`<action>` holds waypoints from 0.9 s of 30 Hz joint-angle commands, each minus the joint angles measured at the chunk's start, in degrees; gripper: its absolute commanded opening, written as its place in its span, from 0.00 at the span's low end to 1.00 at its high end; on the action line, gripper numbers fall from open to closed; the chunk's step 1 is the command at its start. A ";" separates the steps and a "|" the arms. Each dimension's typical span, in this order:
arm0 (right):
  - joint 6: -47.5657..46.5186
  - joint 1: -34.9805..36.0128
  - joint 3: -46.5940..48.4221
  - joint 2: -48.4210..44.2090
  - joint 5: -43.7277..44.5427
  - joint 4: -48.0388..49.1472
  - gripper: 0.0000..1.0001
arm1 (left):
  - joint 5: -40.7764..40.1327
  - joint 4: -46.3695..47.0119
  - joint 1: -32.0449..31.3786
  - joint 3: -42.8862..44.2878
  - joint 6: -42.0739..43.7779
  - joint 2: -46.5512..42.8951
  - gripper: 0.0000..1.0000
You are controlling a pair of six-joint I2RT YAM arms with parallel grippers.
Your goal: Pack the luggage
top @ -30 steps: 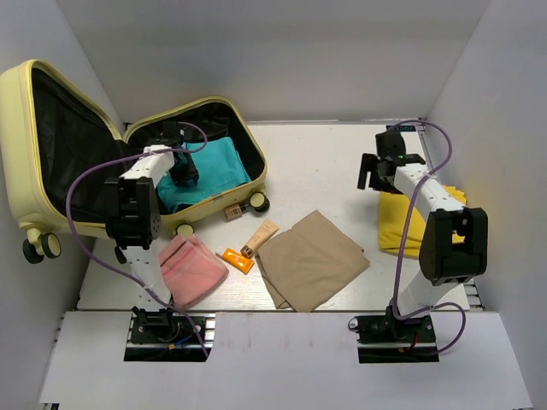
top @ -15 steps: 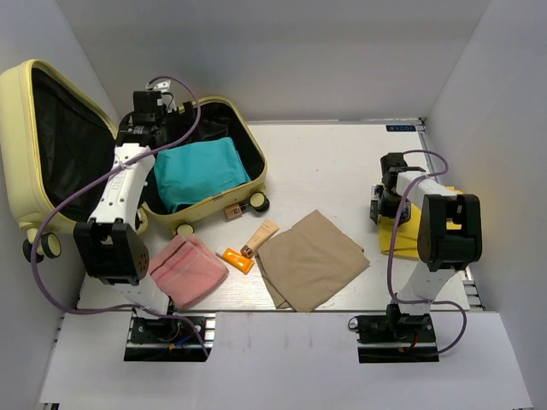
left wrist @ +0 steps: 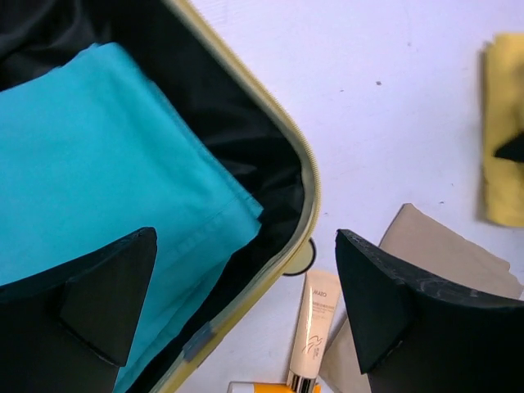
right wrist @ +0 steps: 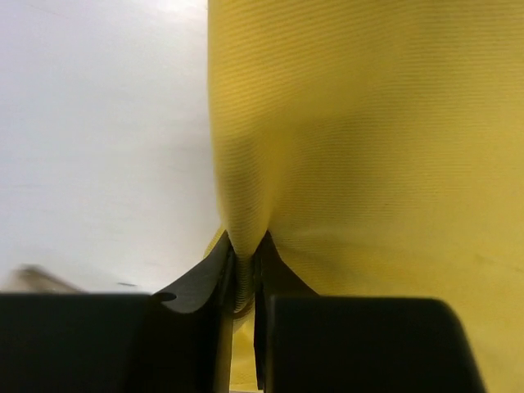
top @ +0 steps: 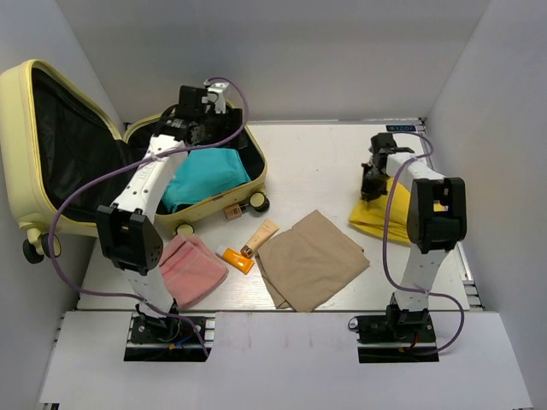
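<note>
The luggage (top: 19, 128), a pale yellow hard-shell suitcase, lies open at the left with a folded teal cloth (top: 209, 175) in its lower half. My left gripper (top: 205, 132) hovers open above the suitcase's right rim. In the left wrist view this gripper (left wrist: 246, 303) holds nothing, with the teal cloth (left wrist: 98, 180) and the luggage rim (left wrist: 307, 192) below it. My right gripper (top: 371, 184) is shut on a fold of the yellow cloth (top: 376, 224) at the right. In the right wrist view the right gripper (right wrist: 244, 282) pinches a ridge of the yellow cloth (right wrist: 368, 139).
On the table between the arms lie a tan cloth (top: 312, 259), a pink cloth (top: 190, 269), a cream tube (top: 261, 235) and an orange tube (top: 235, 259). A small brown item (top: 232, 211) sits by the suitcase wheel (top: 257, 202). White walls close in both sides.
My left gripper let go of the teal cloth, opened and rose toward the suitcase's back right. My right gripper came down on the yellow cloth, shut on it and drew it leftward.
</note>
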 commanded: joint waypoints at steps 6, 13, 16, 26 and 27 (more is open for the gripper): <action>9.09 11.38 11.40 8.39 -24.74 16.68 0.00 | 5.08 -6.48 -4.81 16.16 0.96 12.06 1.00; 11.73 14.56 17.03 10.16 -28.45 20.73 0.49 | 5.00 -1.23 -8.41 18.19 -1.23 17.43 1.00; 12.26 13.60 18.26 7.44 -25.57 21.53 0.90 | 2.37 3.33 -9.99 17.31 -3.34 18.76 1.00; 15.95 7.89 0.27 -14.35 1.07 13.97 0.90 | -10.98 9.85 -19.13 14.85 -5.63 22.18 1.00; 16.22 7.01 -2.71 -16.11 4.39 13.79 0.90 | -14.82 10.73 -20.71 14.68 -7.11 22.45 1.00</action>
